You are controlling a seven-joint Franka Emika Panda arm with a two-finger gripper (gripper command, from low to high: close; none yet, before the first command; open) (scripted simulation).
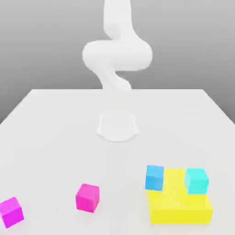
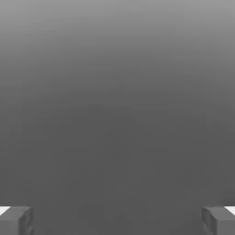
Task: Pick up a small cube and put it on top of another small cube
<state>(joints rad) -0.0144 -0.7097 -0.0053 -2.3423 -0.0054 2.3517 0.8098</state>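
So, your candidates for the lift are the small cubes at the near edge of the white bench. Take the large flat yellow block as your landmark. A bright magenta cube sits well apart from it toward the exterior view's left, standing free on the bench, and a second magenta cube lies farther out on the same side, close to the bench's corner. A mid-blue cube appears to rest at the yellow block's far left corner, partly over its edge, and a turquoise cube appears to sit on its top near the far right corner; whether the blue one is fully supported you cannot tell.

Your tool is spread wide, with nothing between the dark grey fingertips, and it looks out at plain grey background, so the white arm is likely up and clear of the cubes.

I'd go for the nearer magenta cube: it has open bench all round it. Come down square to two opposite faces, centre it, then close.

Everything reads as smooth, matte and sharp-edged, with flat faces that should seat cleanly.
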